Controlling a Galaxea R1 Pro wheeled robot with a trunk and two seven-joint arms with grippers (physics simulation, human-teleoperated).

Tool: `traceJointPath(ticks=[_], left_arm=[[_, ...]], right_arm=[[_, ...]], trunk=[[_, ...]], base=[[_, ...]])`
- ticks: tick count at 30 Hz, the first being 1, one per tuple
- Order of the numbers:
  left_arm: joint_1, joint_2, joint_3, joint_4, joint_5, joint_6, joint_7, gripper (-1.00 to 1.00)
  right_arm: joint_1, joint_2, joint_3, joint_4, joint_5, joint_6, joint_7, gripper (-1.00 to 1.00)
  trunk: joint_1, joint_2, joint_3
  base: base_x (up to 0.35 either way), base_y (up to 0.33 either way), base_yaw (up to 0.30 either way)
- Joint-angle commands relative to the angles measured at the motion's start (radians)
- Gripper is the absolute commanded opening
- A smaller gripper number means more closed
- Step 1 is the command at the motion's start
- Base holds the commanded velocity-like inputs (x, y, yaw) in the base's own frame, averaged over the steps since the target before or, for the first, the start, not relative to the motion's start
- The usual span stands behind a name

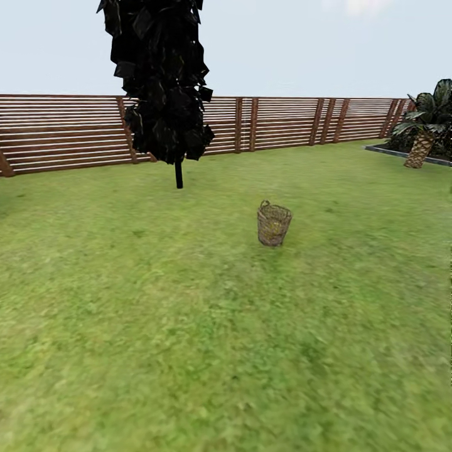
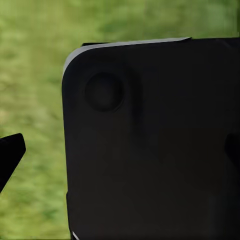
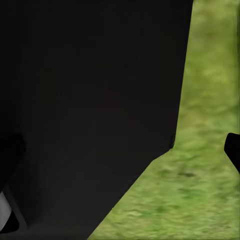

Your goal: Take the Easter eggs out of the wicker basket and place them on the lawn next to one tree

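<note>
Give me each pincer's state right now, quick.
Left pincer: cannot be told; the left wrist view shows a dark robot panel over grass.
Right pincer: cannot be told, likewise.

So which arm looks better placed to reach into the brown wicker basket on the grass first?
Neither yet. The brown woven wicker basket stands far ahead on the green lawn, slightly right of centre, so the right arm may suit marginally. Both wrist views show dark robot bodywork over grass; the grippers' state cannot be told.

The wicker basket (image 1: 274,223) is too small and far off to tell what lies inside. The dark tree (image 1: 161,75) is cut off by the top edge. In both wrist views a black robot part (image 2: 150,145) hides most of the blurred lawn (image 2: 35,75).
</note>
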Motion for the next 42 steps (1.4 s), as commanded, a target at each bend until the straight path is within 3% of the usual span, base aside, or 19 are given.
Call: traceJointPath(ticks=[1, 32, 42], left_arm=[[0.0, 0.0, 0.0, 0.001, 0.0, -0.003, -0.003, 1.0], [0.0, 0.0, 0.0, 0.001, 0.0, -0.003, -0.003, 1.0], [0.0, 0.0, 0.0, 0.0, 0.001, -0.003, -0.003, 1.0]], right_arm=[[0.0, 0.001, 0.0, 0.001, 0.0, -0.004, -0.003, 1.0], [0.0, 0.0, 0.0, 0.001, 0.0, -0.004, -0.003, 1.0], [0.0, 0.0, 0.0, 0.001, 0.0, -0.004, -0.003, 1.0]], trunk=[[0.001, 0.0, -0.001], [0.001, 0.0, -0.001], [0.001, 0.0, -0.001]], base=[[0.338, 0.0, -0.096], [0.338, 0.027, -0.012], [0.325, 0.114, -0.125]])
